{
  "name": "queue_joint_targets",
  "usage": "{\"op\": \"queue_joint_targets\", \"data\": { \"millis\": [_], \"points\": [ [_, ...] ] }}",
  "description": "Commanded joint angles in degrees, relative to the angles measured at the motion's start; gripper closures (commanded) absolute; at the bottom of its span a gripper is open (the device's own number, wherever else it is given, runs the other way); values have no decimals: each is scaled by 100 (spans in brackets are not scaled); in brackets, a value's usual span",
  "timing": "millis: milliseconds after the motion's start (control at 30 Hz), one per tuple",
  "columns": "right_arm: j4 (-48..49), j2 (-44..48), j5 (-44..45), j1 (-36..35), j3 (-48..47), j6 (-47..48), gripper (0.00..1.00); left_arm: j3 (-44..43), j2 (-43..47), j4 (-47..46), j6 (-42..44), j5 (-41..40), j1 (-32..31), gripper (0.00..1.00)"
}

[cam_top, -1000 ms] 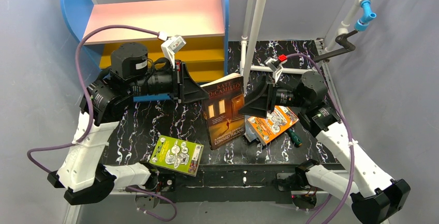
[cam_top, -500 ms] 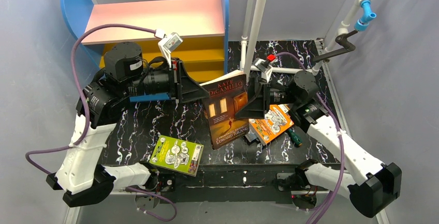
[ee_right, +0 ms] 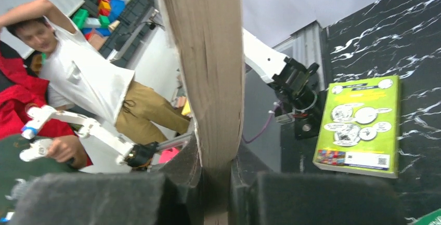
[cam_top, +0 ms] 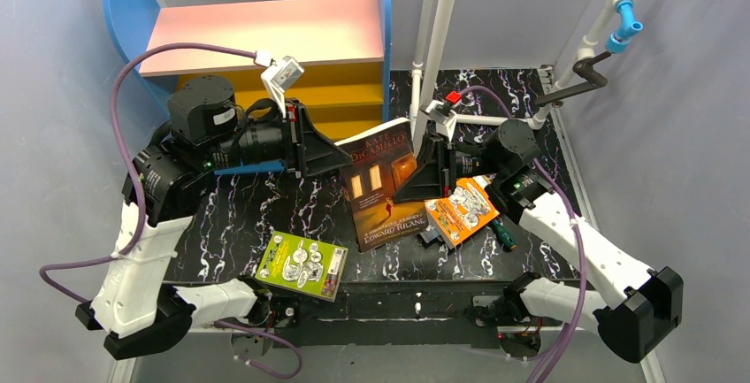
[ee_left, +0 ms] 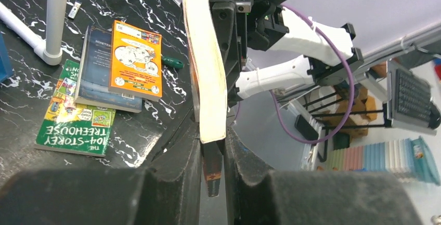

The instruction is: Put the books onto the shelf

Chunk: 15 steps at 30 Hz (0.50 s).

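A dark brown paperback (cam_top: 380, 190) lettered "Kate DiCamillo" hangs tilted above the table between both arms. My left gripper (cam_top: 340, 155) is shut on its left edge, and the pale page edges (ee_left: 208, 79) rise from the left gripper (ee_left: 212, 147). My right gripper (cam_top: 410, 178) is shut on the opposite edge, the book (ee_right: 208, 53) wedged between the right gripper (ee_right: 214, 168) fingers. The shelf (cam_top: 265, 29) stands at the back left. An orange book (cam_top: 460, 210) lies on a dark blue one (ee_left: 96, 74), beside a green book (ee_left: 73, 116). A lime-green book (cam_top: 302, 264) lies near the front.
A green-handled screwdriver (cam_top: 504, 237) lies right of the orange book. White pipes (cam_top: 438, 38) stand upright right of the shelf, with a horizontal pipe (cam_top: 508, 121) behind the right arm. A person (ee_right: 78, 79) stands beyond the table.
My right gripper moved left to the held book and shut on its right edge. The left arm, still gripping, shifted slightly left and the book tilted with it.
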<state>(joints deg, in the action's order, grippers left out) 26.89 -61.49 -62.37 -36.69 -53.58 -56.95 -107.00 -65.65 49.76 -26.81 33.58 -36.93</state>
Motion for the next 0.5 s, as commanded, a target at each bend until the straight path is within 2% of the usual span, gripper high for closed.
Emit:
{"op": "queue_joint_targets", "data": {
  "millis": [0,133,200,233,267,300,333,467],
  "points": [
    [139,94,106,-23,-250,9,99,-94,224,-168,21,-104,-2,100],
    [-59,111,304,-24,-273,90,99,-235,139,44,70,-338,-7,100],
    [-416,120,534,-27,-372,278,99,-401,34,323,24,-874,-7,97],
    [-660,139,650,-29,-445,423,99,-490,-14,476,-40,-1259,-7,81],
    [-831,166,838,-30,-487,566,99,-537,-24,561,-85,-1536,-7,56],
    [-892,218,997,-25,-500,660,99,-536,36,591,-114,-1811,-7,19],
    [-924,277,1130,-22,-490,696,99,-514,108,591,-157,-1953,-7,5],
    [-1096,383,1437,-25,-592,878,99,-283,366,576,-271,-2193,-7,2]
  ]
}}
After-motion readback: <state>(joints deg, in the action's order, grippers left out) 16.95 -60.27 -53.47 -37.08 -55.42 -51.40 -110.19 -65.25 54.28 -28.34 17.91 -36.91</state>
